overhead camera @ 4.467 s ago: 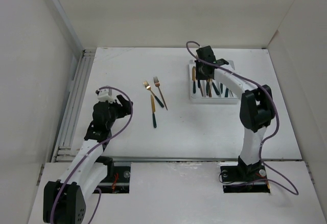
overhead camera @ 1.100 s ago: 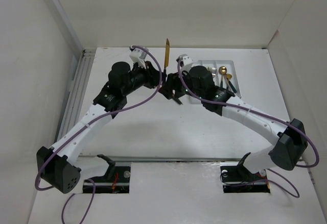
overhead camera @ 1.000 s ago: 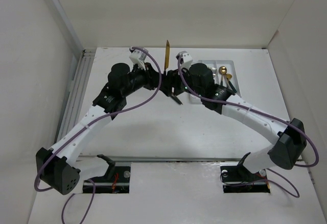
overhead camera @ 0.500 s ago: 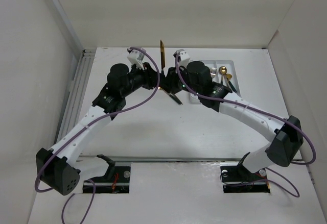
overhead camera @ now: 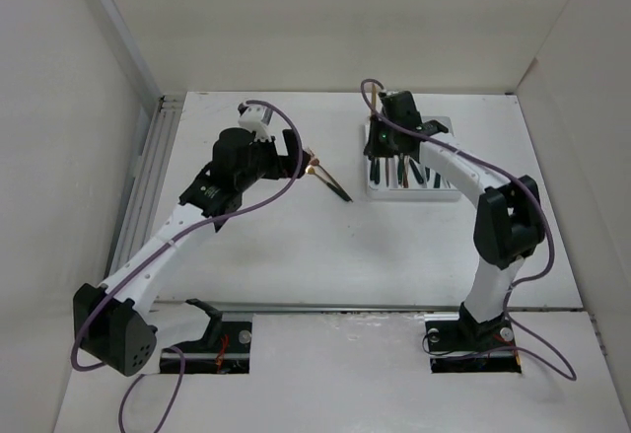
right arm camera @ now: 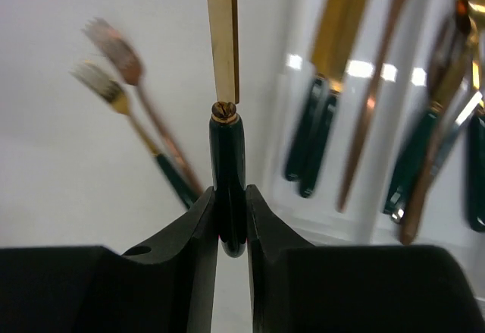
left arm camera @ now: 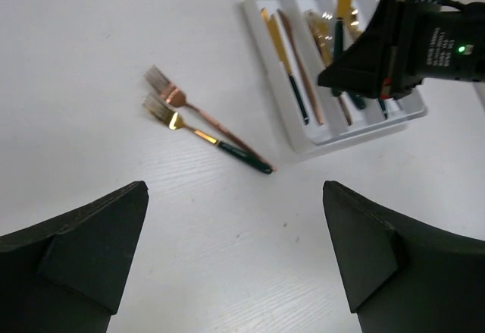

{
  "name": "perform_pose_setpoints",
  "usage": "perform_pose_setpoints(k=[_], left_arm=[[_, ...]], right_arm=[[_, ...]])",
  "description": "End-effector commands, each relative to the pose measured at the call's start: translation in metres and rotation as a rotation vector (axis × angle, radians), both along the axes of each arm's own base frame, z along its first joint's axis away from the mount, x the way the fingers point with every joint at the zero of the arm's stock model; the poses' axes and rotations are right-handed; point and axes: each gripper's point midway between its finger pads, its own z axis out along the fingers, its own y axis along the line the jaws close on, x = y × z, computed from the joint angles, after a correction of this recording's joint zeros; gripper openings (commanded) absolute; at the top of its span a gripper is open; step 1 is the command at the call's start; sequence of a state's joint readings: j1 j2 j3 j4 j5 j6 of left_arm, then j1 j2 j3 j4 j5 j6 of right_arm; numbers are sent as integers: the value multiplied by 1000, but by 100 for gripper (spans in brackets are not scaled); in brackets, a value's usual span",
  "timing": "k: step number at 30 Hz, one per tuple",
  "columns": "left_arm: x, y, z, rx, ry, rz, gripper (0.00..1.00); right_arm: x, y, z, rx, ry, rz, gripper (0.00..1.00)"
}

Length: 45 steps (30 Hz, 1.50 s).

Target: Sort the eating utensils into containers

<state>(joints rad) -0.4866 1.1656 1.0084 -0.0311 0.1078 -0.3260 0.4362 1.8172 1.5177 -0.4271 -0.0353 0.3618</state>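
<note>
Top view: left claw (overhead camera: pixel 299 162) by two forks (overhead camera: pixel 330 181) on table (overhead camera: pixel 256 255); right claw (overhead camera: pixel 380 140) at tray (overhead camera: pixel 414 196) edge
Left wrist: left claw spread wide, empty
Right wrist: right claw pinches knife (right arm camera: pixel 227 151) handle, blade upright, beside tray
Risk: the narrow end-grip could let the knife swivel and land outside the tray

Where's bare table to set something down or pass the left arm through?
Bare table runs from the two forks to the near edge, and behind the forks to the far edge. Crowded: the tray compartments, and the narrow strip between forks and tray, with the right gripper holding a knife over it.
</note>
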Motion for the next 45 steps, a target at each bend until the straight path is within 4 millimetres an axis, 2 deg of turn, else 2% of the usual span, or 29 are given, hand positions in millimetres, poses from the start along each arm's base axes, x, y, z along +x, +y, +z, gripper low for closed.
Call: perform_pose_setpoints(k=[1,2,4,5,6,8,9,19,22,24,26,27,28,31,33,34,35,36,37,40,41,42,45], left_arm=[[0,24,-23,83,43,74,100],[-1,24,-20,79,35,74,100],[-4,29,-31,89,54,83,100],[-6,31,-31,88,53,83,100],[-4,33,-25,77,33,93,100],[-7,33,-33,78,42,84,100],[-4,36,-31,74,35,93,100],[-6,38,-41,71,37,94,100],[-6,38,-41,71,38,94,100],[-6,38,-41,71,38,94,100],[-6,38,-41,71,38,94,100],[-6,38,-41,71,38,94,100],[-6,38,-41,71,38,94,100],[-7,37,-40,68,39,84,100],[-7,37,-40,68,39,84,100],[-7,37,-40,68,39,84,100],[-7,37,-40,68,39,84,100],[-7,37,-40,68,39,84,100],[-7,37,-40,68,39,84,100],[-5,36,-39,64,31,84,100],[-7,37,-43,68,39,84,100],[-7,36,-43,60,43,87,100],[-5,41,-40,59,34,105,100]], right_arm=[[2,-25,-4,-33,61,-38,0],[3,-33,-16,-57,97,-44,0],[13,-51,-22,-75,119,-73,0],[11,-58,-39,-108,172,-68,0],[12,-61,-44,-115,191,-63,0],[12,-62,-52,-131,217,-54,0],[11,-67,-62,-147,243,-53,0],[8,-67,-97,-165,314,-57,0],[6,-68,-98,-168,323,-56,6],[6,-68,-98,-168,323,-56,16],[6,-68,-98,-173,321,-49,21],[4,-69,-95,-173,322,-49,29],[3,-67,-95,-184,318,-47,33],[2,-72,-86,-225,297,-62,36],[2,-68,-65,-245,254,-56,39],[2,-68,-65,-266,245,-52,42],[2,-66,-53,-291,215,-62,42],[4,-64,-50,-301,201,-63,42],[3,-61,-34,-301,171,-64,43],[-3,-39,-13,-327,85,-35,46],[-5,-27,-12,-330,64,-1,52],[-14,-7,-15,-337,54,51,55],[-21,18,-39,-359,92,131,57]])
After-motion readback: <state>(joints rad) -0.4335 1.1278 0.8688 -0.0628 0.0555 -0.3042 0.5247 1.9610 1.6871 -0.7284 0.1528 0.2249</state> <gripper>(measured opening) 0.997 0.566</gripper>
